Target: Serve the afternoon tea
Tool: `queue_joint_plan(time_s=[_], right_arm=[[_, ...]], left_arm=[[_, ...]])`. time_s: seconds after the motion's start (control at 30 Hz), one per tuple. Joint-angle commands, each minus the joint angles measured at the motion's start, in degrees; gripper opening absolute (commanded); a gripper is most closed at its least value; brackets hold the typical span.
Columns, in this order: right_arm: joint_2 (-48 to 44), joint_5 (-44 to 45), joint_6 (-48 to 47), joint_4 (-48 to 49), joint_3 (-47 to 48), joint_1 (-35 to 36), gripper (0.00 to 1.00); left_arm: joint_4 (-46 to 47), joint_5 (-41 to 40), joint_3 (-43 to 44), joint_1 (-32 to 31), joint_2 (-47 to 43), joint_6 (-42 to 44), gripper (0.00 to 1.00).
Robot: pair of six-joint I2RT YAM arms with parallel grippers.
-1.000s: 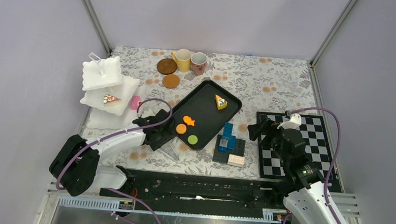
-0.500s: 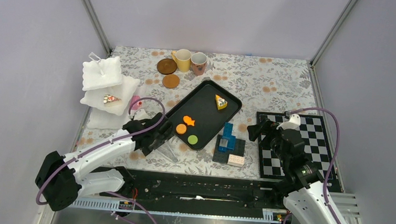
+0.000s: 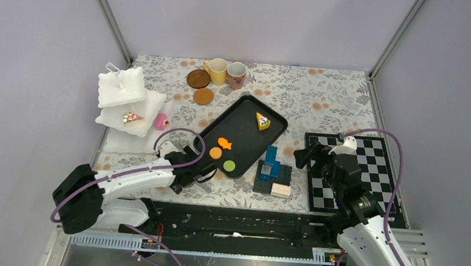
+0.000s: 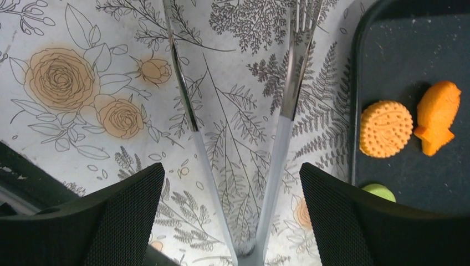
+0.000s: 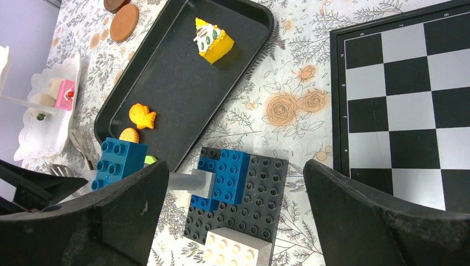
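Note:
My left gripper (image 3: 200,173) (image 4: 231,172) is open and hovers low over the metal tongs (image 4: 288,94), whose two arms lie between its fingers without touching them. Just to its right, the black tray (image 3: 247,112) (image 4: 410,61) holds a round orange cookie (image 4: 386,128), an orange fish cookie (image 4: 438,116), a green cookie (image 3: 229,166) and a yellow cake slice (image 3: 262,121) (image 5: 213,40). A yellow mug (image 3: 217,71), a pinkish mug (image 3: 236,75) and two brown coasters (image 3: 198,78) stand at the back. My right gripper (image 3: 309,156) (image 5: 235,172) is open and empty above the left edge of the chessboard.
A white tiered stand (image 3: 123,87) at the left carries a small cake (image 3: 132,118). A pink cake (image 3: 161,123) sits at its right edge. A chessboard (image 3: 368,173) lies at the right, under my right arm. The blue and black brick stack (image 3: 272,171) sits between tray and chessboard.
My left gripper has opened wider and shifted slightly nearer, over the tongs. The right arm has not moved.

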Motion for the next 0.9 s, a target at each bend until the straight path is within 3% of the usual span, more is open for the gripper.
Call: queue_joint_plan(time_s=[0.0,0.27,0.87], right_arm=[[-0.5,-0.3,0.4,1.2,0.2,0.4,0.98],[-1.3,-0.1,0.7,0.2,0.3,0.4,0.98],[-3.9,-0.3,0.2,-0.8,-0.2,0.4,0.98]], left_arm=[[1.8,-7.5,-0.8,-1.8,4.9,-7.0,0.92],[3.2,-9.8,0.2,-3.5,11.7,-10.2,0.84],[6.3,-11.4,0.2,-3.6,20.9,-12.4,0.87]])
